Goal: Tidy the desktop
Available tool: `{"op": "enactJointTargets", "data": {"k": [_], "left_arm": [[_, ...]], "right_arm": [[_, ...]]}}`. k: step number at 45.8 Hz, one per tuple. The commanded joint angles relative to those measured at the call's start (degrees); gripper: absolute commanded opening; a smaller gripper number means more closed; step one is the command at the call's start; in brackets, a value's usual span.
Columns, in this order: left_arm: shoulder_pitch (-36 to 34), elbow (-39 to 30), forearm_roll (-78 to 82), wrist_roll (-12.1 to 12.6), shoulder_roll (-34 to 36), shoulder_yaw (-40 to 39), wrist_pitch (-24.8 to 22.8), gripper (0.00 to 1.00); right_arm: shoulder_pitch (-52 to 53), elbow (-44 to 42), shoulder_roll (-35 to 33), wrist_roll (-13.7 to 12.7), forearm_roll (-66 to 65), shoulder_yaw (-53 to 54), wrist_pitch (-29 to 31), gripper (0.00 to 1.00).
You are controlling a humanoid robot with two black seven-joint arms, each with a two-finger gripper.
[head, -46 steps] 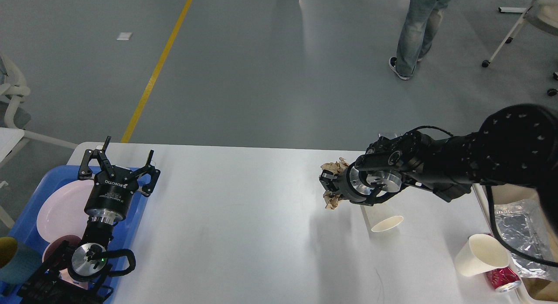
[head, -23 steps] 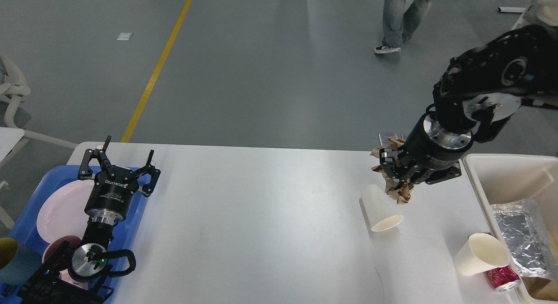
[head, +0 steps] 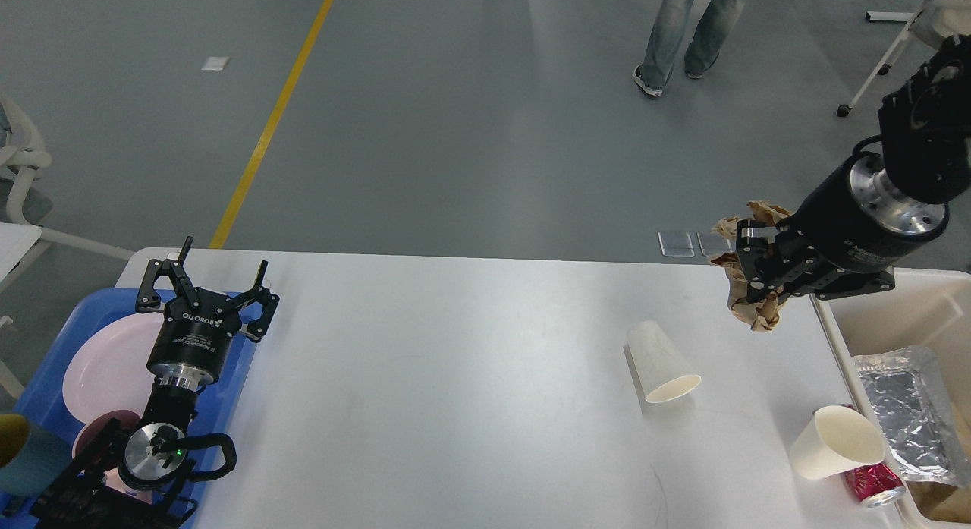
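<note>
Table (head: pixel 455 377), white with rounded corners, fills the lower part of the head view, and every place below is given from it. Right gripper (head: pixel 751 275) hangs above its far right corner, closed on a wad of crumpled brown paper (head: pixel 747 305) that is lifted clear of the top. Left gripper (head: pixel 205 282) stands over the table's left edge with its fingers spread and nothing between them, just above the rim of a blue tray (head: pixel 45 377) that sits at the table's left end. In the tray lie a pink plate (head: pixel 106 362), a dark pink bowl (head: pixel 98 430) and part of a teal cup (head: pixel 23 457) at the view's edge.

On the table right of centre a white paper cup (head: pixel 660 362) lies on its side, mouth toward the near edge. Near the right near corner a second paper cup (head: pixel 834 442) is tipped over, touching a red can (head: pixel 872 485) lying beside it. Against the table's right edge stands a beige bin (head: pixel 895 316) holding a foil tray (head: pixel 903 411) and something brown at the bottom.

Beyond the table's far edge is a grey floor with a yellow line (head: pixel 273 119); a person's legs in jeans (head: pixel 683 28) stand far back, right of centre. White frames, perhaps chairs, show at the far left and far right
</note>
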Motion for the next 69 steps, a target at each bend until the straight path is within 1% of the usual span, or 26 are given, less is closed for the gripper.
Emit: {"op": "enactJointTargets", "data": {"k": [1,4,7,14,19,21,27,31,35,40,44,47,51,54,61,69], "left_arm": [[0.00,-0.01,0.00,0.00,0.00,0.05,0.00,0.96],[0.00,-0.01,0.00,0.00,0.00,0.05,0.00,0.96],[0.00,-0.01,0.00,0.00,0.00,0.05,0.00,0.96],[0.00,-0.01,0.00,0.00,0.00,0.05,0.00,0.96],[0.00,-0.01,0.00,-0.09,0.00,0.05,0.00,0.96],[0.00,-0.01,0.00,-0.09,0.00,0.05,0.00,0.96],[0.00,-0.01,0.00,-0.09,0.00,0.05,0.00,0.96],[0.00,-0.01,0.00,-0.09,0.00,0.05,0.00,0.96],[0.00,-0.01,0.00,-0.09,0.00,0.05,0.00,0.96],[0.00,-0.01,0.00,0.00,0.00,0.05,0.00,0.96],[0.00,-0.01,0.00,0.00,0.00,0.05,0.00,0.96],[0.00,-0.01,0.00,0.00,0.00,0.05,0.00,0.96],[0.00,-0.01,0.00,0.00,0.00,0.05,0.00,0.96],[0.00,0.08,0.00,0.00,0.00,0.05,0.00,0.96],[0.00,-0.01,0.00,0.00,0.00,0.05,0.00,0.96],[0.00,-0.01,0.00,0.00,0.00,0.05,0.00,0.96]], "right_arm": [[-0.52,-2.51,-2.48,0.00,-0.17,-4.47,-0.34,0.00],[-1.92,-5.23,-4.85,0.00,-0.43,-7.10,-0.60,0.00],[-5.51,-9.18,-8.79,-0.09,-1.92,-9.13,-1.48,0.00],[-17.64,-22.71,-20.13,-0.80,-6.41,-10.19,-2.19,0.00],[-26.78,-31.77,-25.24,-0.71,-6.41,-9.05,-3.76,0.00],[-30.99,-34.58,-25.86,-0.71,-6.24,-8.08,-6.13,0.00],[-44.62,-40.65,-26.91,-0.88,-5.53,-3.34,-16.58,0.00],[-54.46,-47.14,-27.18,-0.97,-5.36,1.31,-21.42,0.00],[-67.89,-57.77,-27.09,-1.23,-5.27,6.58,-23.72,0.00],[-83.28,-72.36,-26.30,-2.20,-3.34,15.28,-23.89,0.00],[-94.27,-82.30,-23.67,-2.99,-2.72,20.04,-24.77,0.00],[-100.08,-87.75,-21.82,-3.78,-2.63,22.50,-26.35,0.00],[-104.05,-89.97,-20.15,-5.19,-2.37,24.61,-27.85,0.00],[-105.02,-90.41,-19.62,-5.63,-2.37,25.32,-28.55,0.00],[-107.57,-90.67,-18.30,-5.80,-2.37,25.41,-30.22,0.00],[-109.06,-90.67,-17.60,-6.60,-2.37,25.41,-30.49,0.00]]}}
